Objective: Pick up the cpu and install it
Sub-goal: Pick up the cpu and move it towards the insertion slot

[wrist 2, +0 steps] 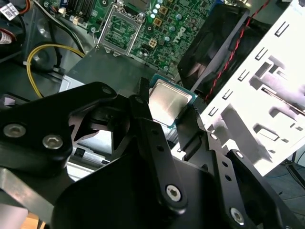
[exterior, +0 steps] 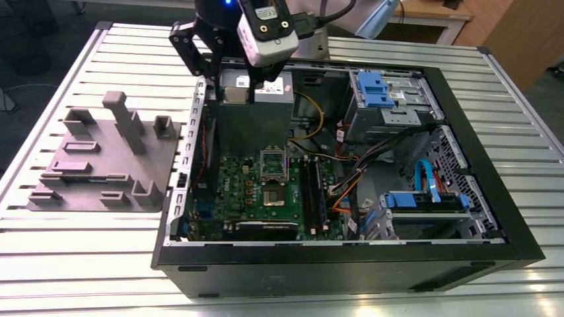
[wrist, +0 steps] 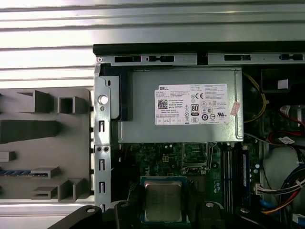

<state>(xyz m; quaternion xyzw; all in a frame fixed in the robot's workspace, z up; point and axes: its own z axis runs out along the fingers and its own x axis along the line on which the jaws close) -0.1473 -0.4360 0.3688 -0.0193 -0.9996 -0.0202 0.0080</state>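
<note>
The pick-up is done, since the gripper (wrist 2: 169, 109) is clamped on the cpu (wrist 2: 167, 101), held aloft near the empty socket (wrist 2: 119, 24), not yet seated.

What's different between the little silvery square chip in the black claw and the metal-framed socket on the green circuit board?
The silvery square chip has a solid, plain metal top; the metal-framed socket is an open frame with a dark middle. The chip is clamped in the black gripper, off the board; the socket sits fixed on the green circuit board. Both are squarish and shiny.
</note>
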